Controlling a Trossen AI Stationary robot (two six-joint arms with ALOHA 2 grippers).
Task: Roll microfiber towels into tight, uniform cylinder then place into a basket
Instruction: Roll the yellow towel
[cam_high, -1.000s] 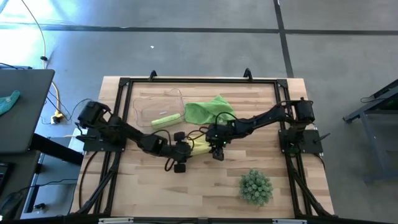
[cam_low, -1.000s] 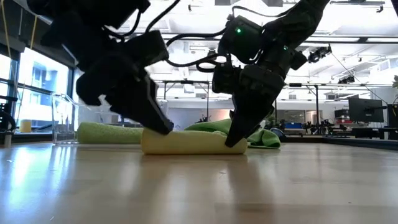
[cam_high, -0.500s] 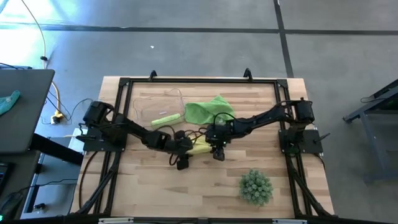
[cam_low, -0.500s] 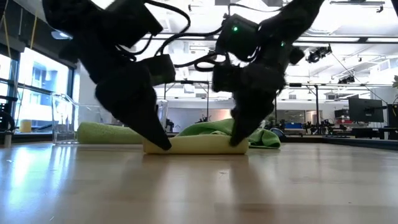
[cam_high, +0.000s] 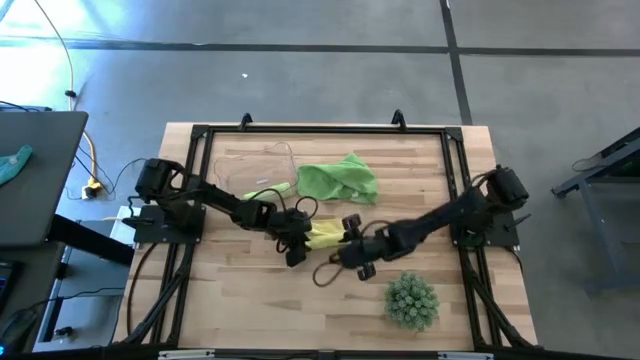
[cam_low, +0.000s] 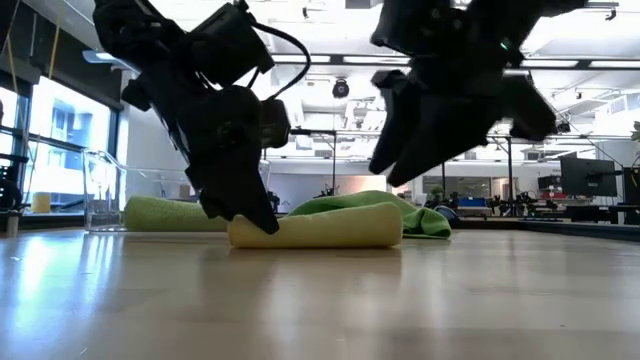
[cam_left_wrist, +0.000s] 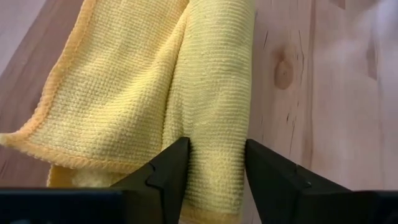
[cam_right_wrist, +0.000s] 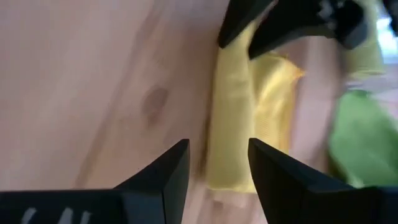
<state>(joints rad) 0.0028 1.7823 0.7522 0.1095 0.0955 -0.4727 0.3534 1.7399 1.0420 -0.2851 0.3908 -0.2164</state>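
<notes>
The yellow towel (cam_high: 325, 235) lies on the table mid-way, rolled along one side with a loose flap (cam_left_wrist: 106, 93) beside the roll. My left gripper (cam_high: 296, 250) is down at the roll's left end, shut on it. My right gripper (cam_high: 350, 248) hangs open above the table (cam_low: 395, 165), near the roll's right end and touching nothing. A rolled green towel (cam_high: 268, 192) lies at the clear basket's (cam_high: 240, 165) near right rim; whether inside or beside it I cannot tell. A loose green towel (cam_high: 338, 178) lies crumpled behind. My left gripper pinches the rolled part of the yellow towel (cam_left_wrist: 217, 124) at its left end between both fingers. One finger (cam_left_wrist: 171, 168) sits in the crease between roll and loose flap, the other on the roll's outer side. The fingers slant down from the table's left, pointing along the roll. The roll rests on the table (cam_low: 320, 230).
A spiky green ball plant (cam_high: 412, 300) stands near the front right. A black frame (cam_high: 320, 130) runs round the tabletop. Bare wood lies along the near edge (cam_high: 260, 310).
My right gripper has come off the yellow roll's right end, risen and swung toward the table's near edge, turning as it went. My left gripper has stayed at the roll's left end and rolled about its own axis. The roll has kept its place on the table.
</notes>
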